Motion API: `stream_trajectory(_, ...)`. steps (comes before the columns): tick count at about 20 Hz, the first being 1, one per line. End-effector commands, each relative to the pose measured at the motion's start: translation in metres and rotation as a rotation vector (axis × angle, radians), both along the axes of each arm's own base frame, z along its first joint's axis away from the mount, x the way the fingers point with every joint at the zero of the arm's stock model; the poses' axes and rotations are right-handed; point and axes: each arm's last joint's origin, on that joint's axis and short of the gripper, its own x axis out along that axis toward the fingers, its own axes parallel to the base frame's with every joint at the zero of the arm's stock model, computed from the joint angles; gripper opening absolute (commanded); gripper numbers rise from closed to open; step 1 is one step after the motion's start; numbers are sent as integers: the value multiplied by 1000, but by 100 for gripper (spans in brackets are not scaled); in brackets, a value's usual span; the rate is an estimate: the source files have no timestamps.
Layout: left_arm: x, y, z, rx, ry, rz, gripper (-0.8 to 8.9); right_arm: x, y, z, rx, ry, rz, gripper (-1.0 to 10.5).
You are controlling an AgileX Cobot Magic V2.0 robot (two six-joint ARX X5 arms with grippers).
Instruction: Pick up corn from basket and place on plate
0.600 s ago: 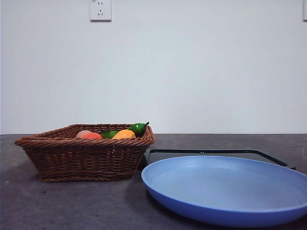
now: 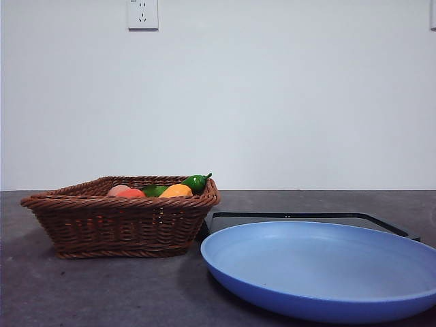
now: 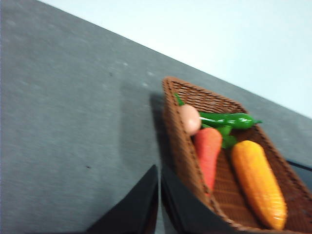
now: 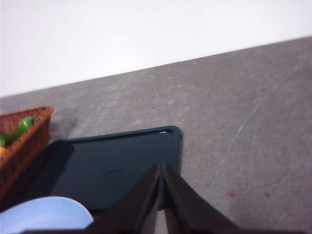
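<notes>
The corn [image 3: 259,184] is an orange-yellow cob lying in the brown wicker basket [image 3: 179,136]; in the front view only its top [image 2: 176,191] shows over the basket's rim [image 2: 122,201]. The light-blue plate [image 2: 327,269] lies to the right of the basket in the front view, and its edge [image 4: 46,213] shows in the right wrist view. My left gripper [image 3: 159,170] hangs shut above the table beside the basket's outer wall. Over the black tray's corner, my right gripper [image 4: 161,168] is shut too. Neither holds anything.
In the basket with the corn lie a green pepper [image 3: 229,120], an orange-red carrot [image 3: 208,151] and a round pinkish fruit [image 3: 189,119]. A flat black tray [image 4: 107,165] sits behind the plate. A wall socket [image 2: 142,13] is on the back wall.
</notes>
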Motion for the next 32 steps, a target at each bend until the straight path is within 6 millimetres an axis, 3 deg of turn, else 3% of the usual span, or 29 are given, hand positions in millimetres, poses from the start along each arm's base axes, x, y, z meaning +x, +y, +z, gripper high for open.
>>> stream_trajectory(1,-1,-1,6,-65,-9,-25,7,-1,0,9,87,-18,-3,2)
stream_trajectory(7,-9,-1,35,-73,-22,-36,7,-7,1,31,83,-61,27,2)
stream_trajectory(19,-15,-4,89,10,116,-154,7,-8,3,90,15,130,94,2)
stream_trajectory(26,-4,-8,102,79,259,-335,7,3,9,118,-31,314,290,2)
stream_trajectory(32,9,-11,104,52,353,-469,7,13,17,125,-59,475,428,2)
